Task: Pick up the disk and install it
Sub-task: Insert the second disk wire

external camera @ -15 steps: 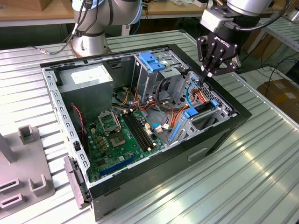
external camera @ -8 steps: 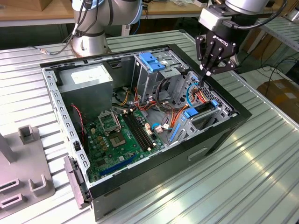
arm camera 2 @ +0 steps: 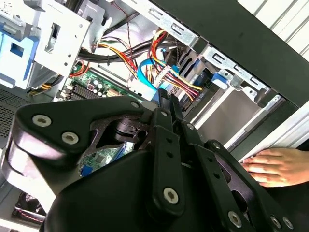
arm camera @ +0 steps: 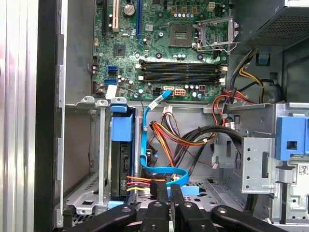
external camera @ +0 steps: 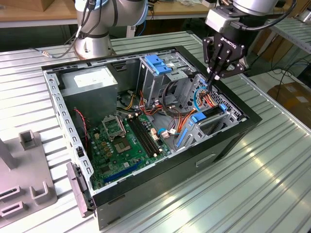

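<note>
One gripper (external camera: 215,77) we see above the case (external camera: 228,141), its fingers nearly closed on the blue cable, tips among the cables (arm camera: 169,140). The disk (arm camera: 121,159) sits upright in its bay beside the case wall, little room around it.

The arm (external camera: 104,22) is silver-grey with a light-blue joint ring and black cables along it. Its gripper (external camera: 217,74) is matte black, with jointed finger links fastened by silver screws (arm camera 2: 70,138) and white lettering on the body above the fingers.

matt black plastic-looking gripper (external camera: 215,77); ribbed shiny metal table (external camera: 272,160); bare grey metal drive cage (external camera: 155,80).
</note>
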`<state>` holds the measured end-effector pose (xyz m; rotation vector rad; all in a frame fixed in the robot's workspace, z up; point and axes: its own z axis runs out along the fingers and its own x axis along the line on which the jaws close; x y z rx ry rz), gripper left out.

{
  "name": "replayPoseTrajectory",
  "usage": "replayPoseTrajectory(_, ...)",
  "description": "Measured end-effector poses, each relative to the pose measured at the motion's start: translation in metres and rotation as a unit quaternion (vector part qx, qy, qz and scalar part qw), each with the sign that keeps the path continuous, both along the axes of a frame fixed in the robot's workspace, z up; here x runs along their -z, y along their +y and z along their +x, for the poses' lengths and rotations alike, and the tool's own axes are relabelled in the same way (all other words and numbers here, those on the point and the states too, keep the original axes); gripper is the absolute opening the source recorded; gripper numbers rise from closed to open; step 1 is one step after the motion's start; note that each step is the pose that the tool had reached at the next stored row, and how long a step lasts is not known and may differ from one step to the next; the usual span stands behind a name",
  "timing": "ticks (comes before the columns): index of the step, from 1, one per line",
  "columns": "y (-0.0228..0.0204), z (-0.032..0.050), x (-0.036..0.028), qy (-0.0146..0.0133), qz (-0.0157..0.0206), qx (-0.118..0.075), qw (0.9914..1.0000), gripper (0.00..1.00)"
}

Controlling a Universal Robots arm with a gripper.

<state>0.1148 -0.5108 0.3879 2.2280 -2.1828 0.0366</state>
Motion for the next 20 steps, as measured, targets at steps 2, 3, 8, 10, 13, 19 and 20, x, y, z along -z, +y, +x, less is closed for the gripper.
replayPoseTrajectory(2,0.0004,0.0000,0.0001,0.0000,-0.0084,0.000,0.99996,0.17)
replayPoseTrajectory(3,0.0006,0.0000,0.0001,0.0000,-0.0158,0.000,0.99987,0.17)
replayPoseTrajectory(8,0.0018,0.0000,0.0001,0.0000,-0.0298,0.000,0.99955,0.17)
replayPoseTrajectory(10,0.0026,0.0000,0.0001,0.0000,-0.0298,0.000,0.99956,0.17)
replayPoseTrajectory(13,0.0036,0.0000,0.0001,0.0000,-0.0296,0.000,0.99956,0.17)
replayPoseTrajectory(19,0.0049,0.0000,0.0005,0.0000,-0.0295,0.000,0.99956,0.24)
replayPoseTrajectory(20,0.0051,0.0000,0.0006,0.0000,-0.0295,0.000,0.99956,0.24)
